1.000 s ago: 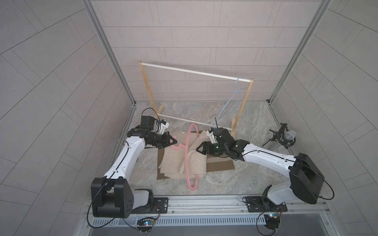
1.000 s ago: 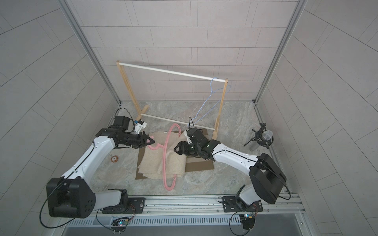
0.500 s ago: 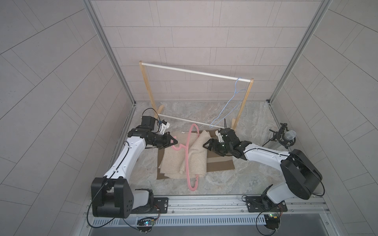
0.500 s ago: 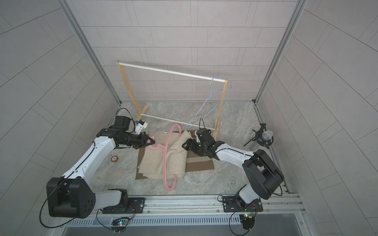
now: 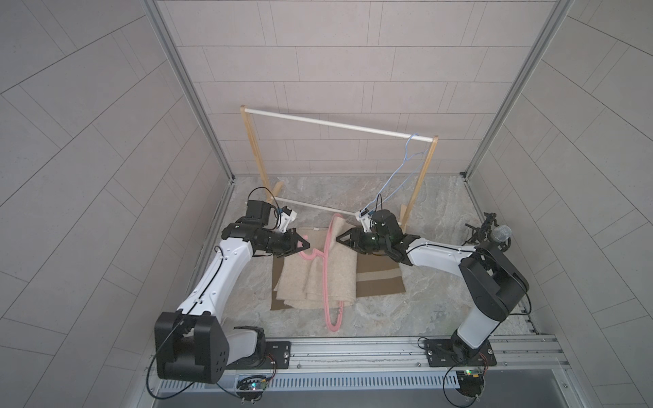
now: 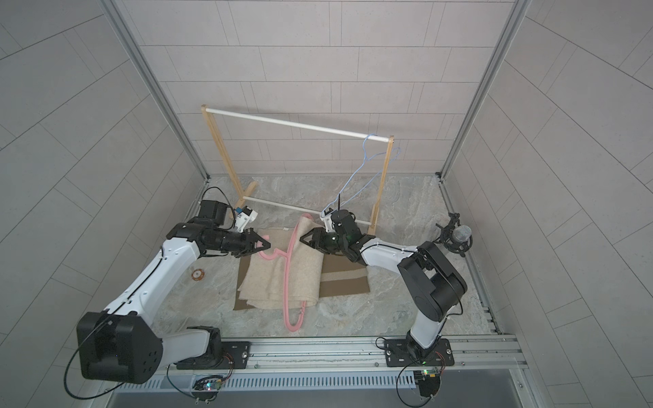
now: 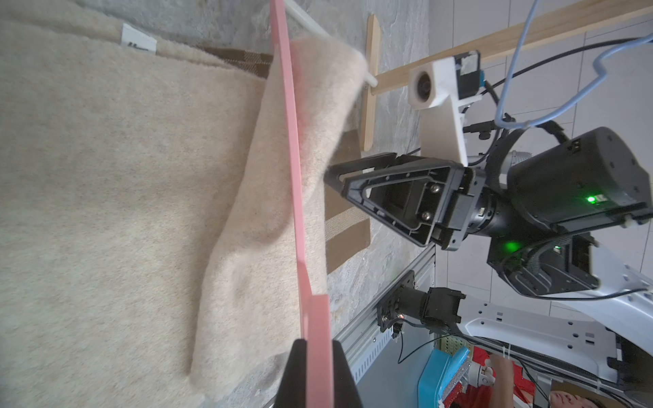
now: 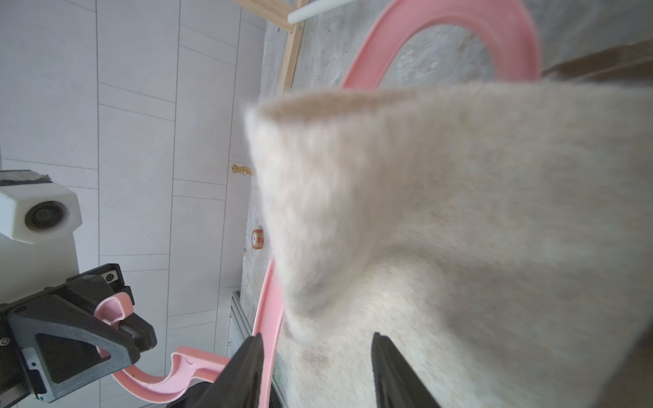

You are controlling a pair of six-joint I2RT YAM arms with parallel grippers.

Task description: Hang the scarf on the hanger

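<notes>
One grey marbled tabletop [image 5: 427, 197] carries everything. Along its back edge stands a pale wooden clothes rack [image 5: 253, 152] with white rails. At the right end of the top rail hangs a thin blue wire hanger [image 5: 406, 155].

In the middle of the tabletop lies the cream fleecy scarf with brown striped ends [image 5: 304, 279]. Most of it is flat, but one fold rises toward the back edge. That fold leans on the long arm of the pink plastic hanger [image 7: 295, 169], which stands on edge across the scarf.

The left gripper [image 5: 306, 244] is clamped on the pink hanger's hook and holds the hanger up. The right gripper [image 5: 339, 239] sits just beside the raised fold, on the hanger's other side. Its jaws are apart, and nothing is clearly pinched between them.

I judge the task to be partly done. The hanger is in hand and one fold of the scarf is up against it, but the scarf does not yet hang from the hanger. The cloth has yet to be drawn over the arm so that it drapes on both sides.

A small white sewn tag [image 7: 138, 38] on the scarf carries dark marks too small to read. Near the left edge lies a little round orange-and-white disc [image 6: 198, 275], and its print is also unreadable.
</notes>
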